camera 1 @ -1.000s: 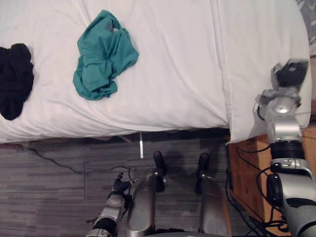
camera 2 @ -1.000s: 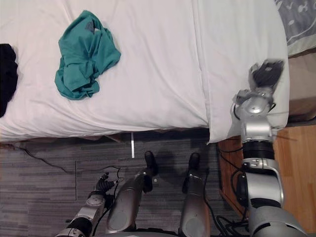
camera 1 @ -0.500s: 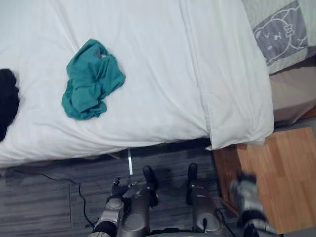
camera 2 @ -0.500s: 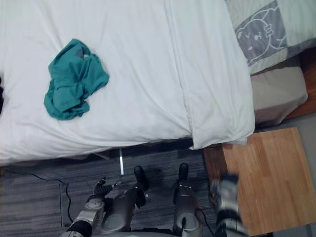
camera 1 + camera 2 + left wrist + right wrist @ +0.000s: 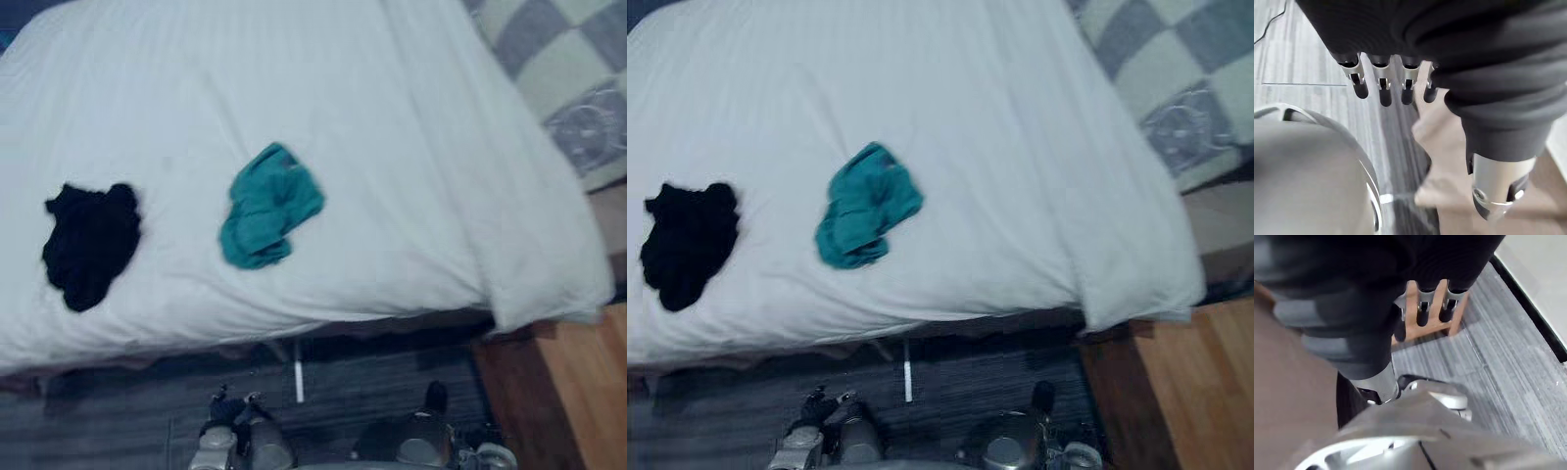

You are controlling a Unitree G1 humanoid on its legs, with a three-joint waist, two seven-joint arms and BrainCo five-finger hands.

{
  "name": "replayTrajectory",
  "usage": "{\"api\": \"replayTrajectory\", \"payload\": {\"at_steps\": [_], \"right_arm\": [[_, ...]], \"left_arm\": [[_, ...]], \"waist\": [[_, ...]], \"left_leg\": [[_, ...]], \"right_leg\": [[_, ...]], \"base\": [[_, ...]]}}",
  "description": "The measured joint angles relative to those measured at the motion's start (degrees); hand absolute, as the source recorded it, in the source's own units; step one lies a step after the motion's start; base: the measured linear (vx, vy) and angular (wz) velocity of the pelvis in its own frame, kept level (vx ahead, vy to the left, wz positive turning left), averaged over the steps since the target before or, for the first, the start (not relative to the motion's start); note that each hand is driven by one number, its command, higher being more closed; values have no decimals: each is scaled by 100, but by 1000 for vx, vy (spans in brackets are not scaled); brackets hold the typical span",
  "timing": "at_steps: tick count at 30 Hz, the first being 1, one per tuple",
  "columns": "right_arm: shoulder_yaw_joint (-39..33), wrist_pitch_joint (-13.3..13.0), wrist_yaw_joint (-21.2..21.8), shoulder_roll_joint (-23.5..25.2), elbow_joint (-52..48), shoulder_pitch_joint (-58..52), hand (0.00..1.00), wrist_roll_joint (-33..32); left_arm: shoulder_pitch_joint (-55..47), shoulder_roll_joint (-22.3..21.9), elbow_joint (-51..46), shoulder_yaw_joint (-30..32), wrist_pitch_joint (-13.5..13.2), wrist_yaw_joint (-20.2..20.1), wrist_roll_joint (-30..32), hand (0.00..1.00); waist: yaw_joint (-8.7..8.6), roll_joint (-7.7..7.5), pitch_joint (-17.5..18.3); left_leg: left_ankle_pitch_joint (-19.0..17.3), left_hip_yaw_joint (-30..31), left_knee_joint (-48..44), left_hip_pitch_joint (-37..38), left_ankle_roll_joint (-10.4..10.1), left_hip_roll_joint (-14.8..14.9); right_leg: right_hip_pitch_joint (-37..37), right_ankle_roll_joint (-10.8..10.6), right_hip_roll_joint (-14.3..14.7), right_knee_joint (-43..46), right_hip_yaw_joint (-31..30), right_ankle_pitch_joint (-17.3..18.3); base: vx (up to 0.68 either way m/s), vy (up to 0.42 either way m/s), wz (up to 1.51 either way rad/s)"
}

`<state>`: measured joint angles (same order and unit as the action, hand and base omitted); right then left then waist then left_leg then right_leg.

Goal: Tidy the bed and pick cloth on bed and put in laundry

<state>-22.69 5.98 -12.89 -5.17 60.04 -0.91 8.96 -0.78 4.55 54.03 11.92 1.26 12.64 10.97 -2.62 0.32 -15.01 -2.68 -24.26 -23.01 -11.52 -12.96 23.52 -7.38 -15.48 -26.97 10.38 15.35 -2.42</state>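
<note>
A crumpled teal cloth [image 5: 267, 206] lies on the white duvet [image 5: 411, 147] of the bed, near its front edge. A black cloth [image 5: 90, 243] lies to its left on the same duvet. My left hand [image 5: 1382, 90] hangs low over the grey floor with straight fingers and holds nothing; it also shows at the bottom of the left eye view [image 5: 227, 411]. My right hand [image 5: 1422, 313] hangs beside my body, fingers straight and empty, with a wooden nightstand [image 5: 1430, 325] past them. Both hands are well below the bed and far from either cloth.
A grey-and-cream checked pillow [image 5: 563, 78] lies at the bed's right end. The duvet's corner [image 5: 549, 294] hangs over the bed's edge above the wooden nightstand [image 5: 578, 392]. Grey plank floor [image 5: 147, 401] runs along the bed, with a small white strip [image 5: 299, 382] on it.
My right hand has left the duvet's corner, dropped to my side and straightened its fingers. The camera has swung, so more of the bed and all of the black cloth show.
</note>
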Motion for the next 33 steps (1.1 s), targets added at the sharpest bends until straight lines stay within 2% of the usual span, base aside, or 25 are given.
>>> {"api": "replayTrajectory", "payload": {"at_steps": [1,2,4,5,6,7,8,9,10,11,12,14,15,16,18,19,21,22,25,28,29,30,31,32,33], "right_arm": [[5,9,16,27,53,14,0,0],[-11,-4,64,32,59,13,0,4],[-84,-85,75,161,86,15,0,29],[-102,-96,42,205,100,98,0,63],[2,-82,71,206,141,210,0,77],[78,-99,78,255,147,241,0,70],[198,-112,96,311,127,236,0,70],[269,-109,146,330,118,235,0,69],[339,-108,173,350,42,207,0,69],[450,-116,182,360,-134,106,0,65],[457,-132,185,351,-180,77,0,64],[482,-138,193,227,-347,-3,0,50],[510,-140,192,222,-379,3,0,48],[759,-157,193,130,-419,50,0,6],[976,-204,204,6,-417,96,0,1],[1018,-216,199,-54,-408,119,0,8],[922,-212,197,-38,-418,152,0,11],[900,-197,197,-18,-423,170,0,12],[900,-151,194,-20,-433,219,0,16],[900,-95,194,-56,-430,241,0,17],[902,-98,196,-159,-433,152,0,19],[863,-98,194,-131,-392,149,0,20],[783,-92,196,30,-374,111,0,17],[736,-96,234,144,-376,40,0,23],[704,-97,310,291,-368,59,0,38]], "left_arm": [[-15,108,9,0,12,14,17,0],[-84,250,79,-2,41,11,94,0],[-163,396,274,-98,100,2,123,0],[-179,412,356,-133,111,-1,141,0],[-185,424,353,-128,131,-3,215,0],[-167,448,353,-130,137,-3,247,0],[-137,538,349,-238,139,-12,298,0],[-89,582,330,-357,125,-25,325,0],[-16,579,330,-435,108,-41,323,0],[89,560,350,-550,104,-112,323,0],[147,465,358,-572,108,-153,323,0],[113,162,344,-751,99,-273,325,0],[96,109,336,-753,98,-272,325,0],[112,56,200,-776,74,-266,326,0],[97,-19,7,-757,62,-260,324,0],[65,-61,-46,-722,58,-245,241,0],[50,-83,3,-643,68,-244,195,0],[37,-137,56,-506,74,-243,195,0],[40,-288,108,-452,74,-241,197,0],[44,-436,153,-458,73,-240,196,0],[-27,-520,157,-521,69,-237,196,0],[-13,-490,207,-639,71,-248,196,0],[16,-363,203,-765,71,-258,202,0],[27,-199,190,-890,71,-256,212,0],[74,33,189,-1044,72,-261,222,0]], "waist": [[12,-70,41],[48,-145,97],[42,-305,183],[75,-488,258],[104,-417,239],[79,-385,219],[11,-371,212],[18,-364,214],[-24,-346,216],[-131,-286,179],[-202,-243,153],[-104,-27,68],[-91,4,62],[-83,5,54],[-64,157,-7],[22,195,-33],[-12,264,-20],[-29,264,-15],[-103,240,21],[-151,320,77],[-135,501,187],[-139,389,216],[-137,178,229],[-145,12,322],[-111,-202,415]], "left_leg": [[6,83,-44,-66,-16,-81],[-117,400,-255,-165,69,-183],[-487,533,-324,-83,102,-403],[-523,333,-140,56,152,-625],[-426,152,127,246,294,-687],[-363,148,234,340,363,-657],[-170,211,583,557,413,-674],[7,232,903,702,433,-673],[145,291,1106,725,453,-686],[283,461,1323,700,499,-831],[384,622,1445,742,492,-874],[586,664,1855,1133,559,-1081],[593,654,1730,1109,559,-1112],[593,651,700,567,557,-1140],[681,499,-376,97,430,-907],[717,164,-915,-19,463,-616],[425,-125,-1148,76,839,-318],[318,-137,-734,280,1003,-165],[357,256,646,564,939,-100],[587,871,1592,739,628,-85],[809,1004,1722,846,550,-36],[445,991,1698,910,-146,-191],[444,986,1659,887,-24,-495],[397,1070,1656,876,77,-768],[296,1013,1643,968,180,-979]], "right_leg": [[-2,31,144,73,86,-3],[96,216,266,8,290,-133],[191,348,49,5,412,-573],[-6,708,-234,235,672,-888],[-149,1042,-255,419,942,-985],[-201,858,-95,718,958,-655],[-194,635,467,1206,951,75],[-183,703,1053,1374,943,745],[-179,865,1597,1276,819,1171],[37,1352,2106,718,428,1322],[194,1334,2218,583,360,1208],[396,1460,2144,607,268,1210],[390,1417,2071,689,244,1264],[344,1390,1851,786,193,1400],[429,1403,1761,756,166,1369],[495,1380,1677,725,151,1263],[578,1305,1672,590,83,1173],[610,1196,1661,424,-23,1062],[434,974,1518,336,-186,892],[278,568,1266,237,-353,675],[316,268,1240,85,-398,577],[428,65,1053,-61,-449,489],[493,31,842,-194,-556,468],[644,41,780,-300,-594,423],[590,155,555,-88,-441,240]], "base": [[108,434,49],[151,284,18],[119,305,0],[53,381,-27],[29,326,-32],[32,230,-17],[41,115,10],[51,73,29],[28,-1,62],[2,6,85],[15,52,83],[20,59,31],[-66,-12,19],[-116,-22,18],[-98,16,-4],[-49,75,-35],[-51,102,-44],[11,159,-44],[84,298,-18],[78,509,-4],[102,658,-1],[95,635,9],[91,487,38],[85,295,35],[80,253,19]]}}
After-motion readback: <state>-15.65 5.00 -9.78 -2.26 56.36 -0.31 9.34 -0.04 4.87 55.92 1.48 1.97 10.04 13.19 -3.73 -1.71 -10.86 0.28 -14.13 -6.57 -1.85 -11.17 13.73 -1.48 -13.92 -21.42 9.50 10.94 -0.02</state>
